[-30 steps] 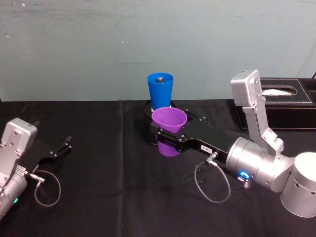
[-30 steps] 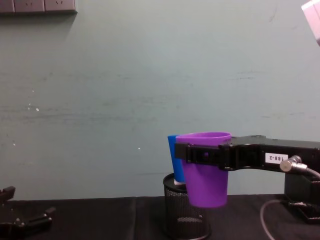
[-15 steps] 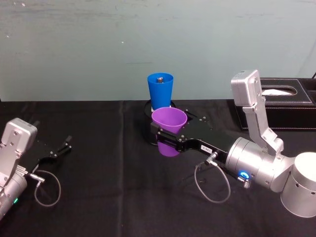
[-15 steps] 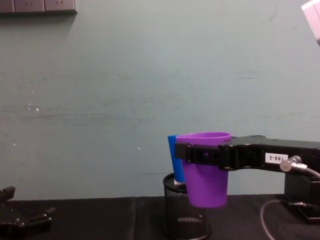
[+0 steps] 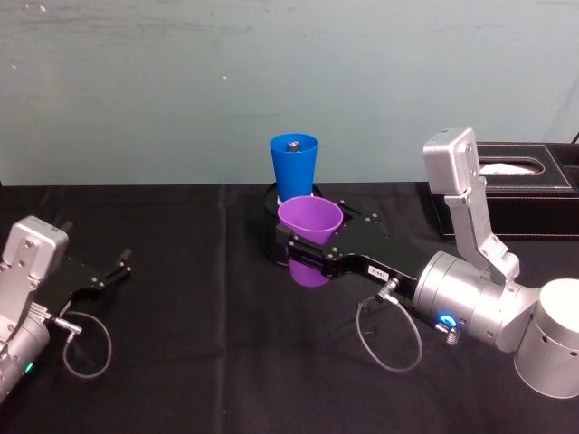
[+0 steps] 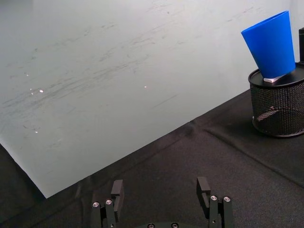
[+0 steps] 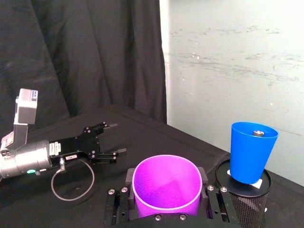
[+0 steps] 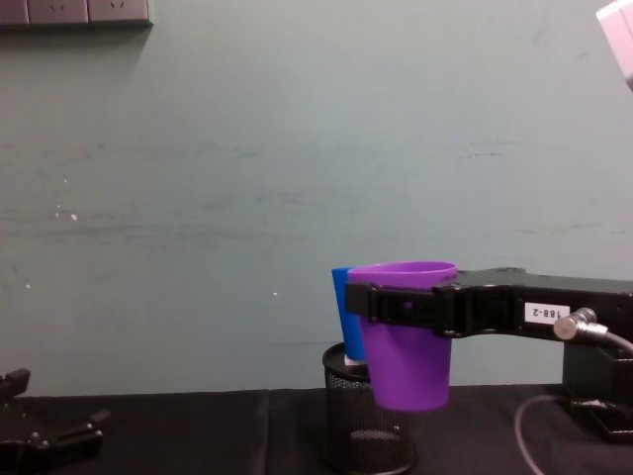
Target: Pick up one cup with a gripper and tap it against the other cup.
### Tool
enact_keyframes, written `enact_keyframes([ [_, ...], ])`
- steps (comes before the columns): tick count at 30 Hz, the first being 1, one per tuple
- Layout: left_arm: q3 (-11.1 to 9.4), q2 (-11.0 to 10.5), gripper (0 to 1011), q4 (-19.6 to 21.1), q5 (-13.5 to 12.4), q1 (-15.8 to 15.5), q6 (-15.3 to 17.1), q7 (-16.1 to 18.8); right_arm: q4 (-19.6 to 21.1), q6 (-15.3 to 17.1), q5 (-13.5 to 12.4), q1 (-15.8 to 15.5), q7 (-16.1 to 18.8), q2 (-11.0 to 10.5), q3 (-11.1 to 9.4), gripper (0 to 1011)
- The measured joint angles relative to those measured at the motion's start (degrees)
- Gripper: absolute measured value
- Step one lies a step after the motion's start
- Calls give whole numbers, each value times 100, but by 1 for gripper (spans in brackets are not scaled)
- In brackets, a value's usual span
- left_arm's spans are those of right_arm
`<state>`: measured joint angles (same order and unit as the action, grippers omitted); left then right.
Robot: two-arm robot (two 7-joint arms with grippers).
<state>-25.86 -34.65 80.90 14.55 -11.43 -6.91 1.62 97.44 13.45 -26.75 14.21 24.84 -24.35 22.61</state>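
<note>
My right gripper [image 5: 303, 246] is shut on the purple cup [image 5: 309, 224], one black finger on each side just under the rim, and holds it upright above the table. The blue cup [image 5: 294, 167] stands on top of a black mesh pen holder [image 5: 270, 251] just behind the purple one. In the right wrist view a gap shows between the purple cup [image 7: 165, 185] and the blue cup [image 7: 252, 152]. From the chest the purple cup [image 8: 406, 336] covers most of the blue cup [image 8: 341, 312]. My left gripper [image 5: 113, 269] rests open and empty at the table's left side.
A black tissue box [image 5: 516, 194] stands at the back right, behind my right arm. Black cloth covers the table and a pale green wall closes the back. A loose cable loop [image 5: 86, 344] lies beside my left arm.
</note>
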Motion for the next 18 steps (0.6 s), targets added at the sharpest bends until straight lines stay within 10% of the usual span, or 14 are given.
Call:
enact_keyframes([
  [18, 0, 0, 1000, 0, 0, 0, 0, 0, 0, 0, 0, 0, 0, 0, 0, 736],
])
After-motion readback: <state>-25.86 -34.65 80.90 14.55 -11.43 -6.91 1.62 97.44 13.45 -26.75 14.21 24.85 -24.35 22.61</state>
